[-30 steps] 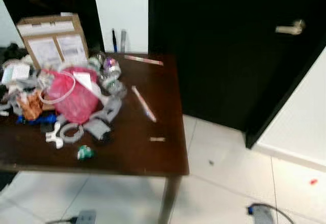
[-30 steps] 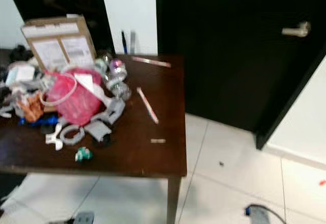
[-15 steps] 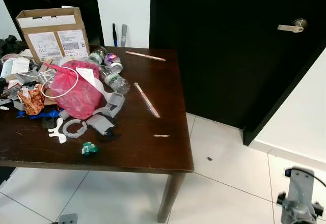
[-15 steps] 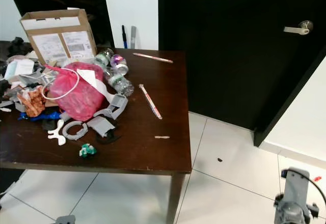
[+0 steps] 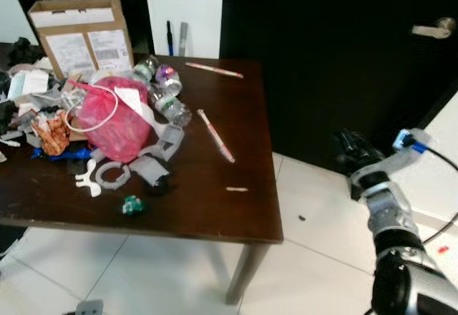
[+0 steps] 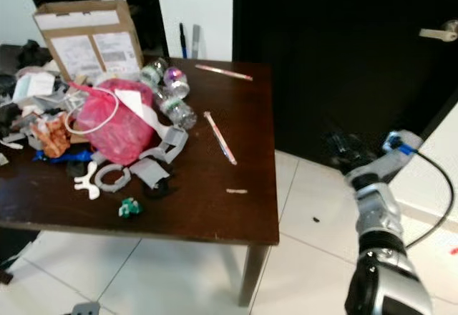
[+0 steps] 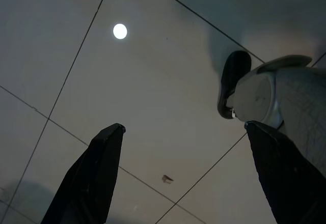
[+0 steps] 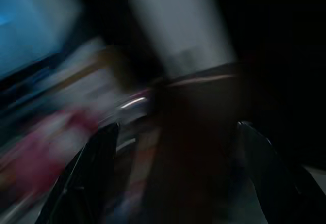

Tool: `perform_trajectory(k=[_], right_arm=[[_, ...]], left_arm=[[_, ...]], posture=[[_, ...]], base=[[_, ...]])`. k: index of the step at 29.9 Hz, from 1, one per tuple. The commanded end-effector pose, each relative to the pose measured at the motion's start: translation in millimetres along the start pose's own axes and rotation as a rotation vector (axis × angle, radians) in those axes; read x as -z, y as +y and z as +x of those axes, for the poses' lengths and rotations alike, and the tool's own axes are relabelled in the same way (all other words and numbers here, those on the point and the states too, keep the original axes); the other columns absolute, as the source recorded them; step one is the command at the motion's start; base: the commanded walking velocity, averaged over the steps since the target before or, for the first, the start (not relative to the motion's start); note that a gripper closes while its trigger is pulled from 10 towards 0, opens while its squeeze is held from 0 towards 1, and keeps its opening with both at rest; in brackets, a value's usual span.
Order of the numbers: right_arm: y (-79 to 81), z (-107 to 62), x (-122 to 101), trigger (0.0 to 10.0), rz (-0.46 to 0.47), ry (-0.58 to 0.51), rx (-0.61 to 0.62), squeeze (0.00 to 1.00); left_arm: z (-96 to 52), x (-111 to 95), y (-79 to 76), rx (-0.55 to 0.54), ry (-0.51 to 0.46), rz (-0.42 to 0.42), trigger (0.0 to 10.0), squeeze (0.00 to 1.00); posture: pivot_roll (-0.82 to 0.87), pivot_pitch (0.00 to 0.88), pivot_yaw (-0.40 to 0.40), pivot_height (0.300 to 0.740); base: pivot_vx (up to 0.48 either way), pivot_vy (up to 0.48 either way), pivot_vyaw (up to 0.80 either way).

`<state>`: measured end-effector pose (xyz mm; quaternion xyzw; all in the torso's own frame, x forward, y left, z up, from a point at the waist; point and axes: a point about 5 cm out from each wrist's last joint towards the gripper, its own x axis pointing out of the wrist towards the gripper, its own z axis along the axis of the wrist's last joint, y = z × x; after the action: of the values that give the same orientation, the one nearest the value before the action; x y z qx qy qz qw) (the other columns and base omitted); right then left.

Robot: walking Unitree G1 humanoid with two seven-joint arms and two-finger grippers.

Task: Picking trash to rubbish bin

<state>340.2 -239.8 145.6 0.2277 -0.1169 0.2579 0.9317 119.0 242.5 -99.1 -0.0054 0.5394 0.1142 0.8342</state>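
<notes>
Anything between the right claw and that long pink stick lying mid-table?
Only bare dark tabletop and its right edge separate the right claw from the pink stick, as the left eye view shows.

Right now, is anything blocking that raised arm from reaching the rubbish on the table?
Nothing visible does. The right gripper is raised beside the table's right edge, fingers apart, with only open air above the floor between it and the trash pile. The nearest loose pieces are the striped straw and a small scrap.
</notes>
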Motion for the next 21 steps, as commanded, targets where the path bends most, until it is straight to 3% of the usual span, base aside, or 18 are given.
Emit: perform_trajectory(k=[1,3,4,5,6,8,11,12,13,14,16,19,21], right_arm=[[15.7,-0.3,9.8,10.0,0.006,0.066,-0.160,1.00],[40.6,0.4,25.8,10.0,0.016,0.164,-0.376,1.00],[40.6,0.4,25.8,10.0,0.016,0.164,-0.376,1.00],[49.5,-0.6,32.6,10.0,0.032,0.209,-0.454,0.76],[58.0,-0.5,44.9,10.0,0.015,0.300,-0.508,0.00],[74.2,-0.9,67.4,10.0,-0.037,0.454,-0.591,0.00],[79.8,-1.1,73.2,10.0,-0.055,0.490,-0.619,0.00],[108.4,4.0,79.6,10.0,-0.050,0.493,-0.749,0.00],[119.9,8.5,81.1,10.0,-0.037,0.476,-0.781,0.00],[119.9,8.5,81.1,10.0,-0.037,0.476,-0.781,0.00],[130.5,22.6,84.0,10.0,-0.023,0.434,-0.727,0.00],[125.5,47.6,89.5,10.0,-0.020,0.339,-0.499,0.00],[124.0,48.8,89.6,10.0,-0.005,0.332,-0.479,0.00]], left_arm=[[-0.7,9.9,-6.5,0.019,0.027,0.010,10.0,0.00],[-0.8,10.9,-7.2,0.023,0.029,0.014,10.0,0.00],[-0.8,10.9,-7.2,0.023,0.029,0.014,10.0,0.00],[-0.8,11.3,-7.3,0.025,0.029,0.018,10.0,0.00],[-0.9,11.5,-7.5,0.027,0.030,0.021,10.0,0.00],[-0.9,12.0,-7.9,0.032,0.032,0.031,10.0,0.00],[-1.0,12.3,-8.1,0.034,0.032,0.034,10.0,0.00],[-1.1,13.6,-10.1,0.042,0.035,0.040,10.0,0.00],[-1.1,14.0,-10.9,0.046,0.034,0.038,10.0,0.00],[-1.1,14.0,-10.9,0.046,0.034,0.038,10.0,0.00],[-1.2,14.7,-12.3,0.049,0.033,0.034,10.0,0.00],[-1.3,16.7,-15.3,0.054,0.038,0.033,10.0,0.00],[-1.3,16.9,-15.7,0.055,0.039,0.034,10.0,0.00]], posture=[[0.05,0.080,-0.022,0.740],[0.05,0.084,-0.023,0.740],[0.05,0.084,-0.023,0.740],[0.05,0.085,-0.020,0.740],[0.05,0.087,-0.019,0.740],[0.05,0.093,-0.018,0.740],[0.05,0.093,-0.018,0.740],[0.05,0.098,-0.021,0.740],[0.05,0.099,-0.023,0.740],[0.05,0.099,-0.023,0.740],[0.05,0.098,-0.027,0.740],[0.06,0.096,-0.033,0.740],[0.06,0.096,-0.033,0.740]], base=[[0.000,0.000,0.00],[0.000,0.000,0.00],[0.000,0.000,0.00],[0.000,0.000,0.00],[0.000,0.000,0.00],[0.000,0.000,0.00],[0.000,0.000,0.00],[0.000,0.000,0.00],[0.000,0.000,0.00],[0.000,0.000,0.00],[0.000,0.000,0.00],[0.000,0.000,0.26],[0.000,0.000,0.76]])
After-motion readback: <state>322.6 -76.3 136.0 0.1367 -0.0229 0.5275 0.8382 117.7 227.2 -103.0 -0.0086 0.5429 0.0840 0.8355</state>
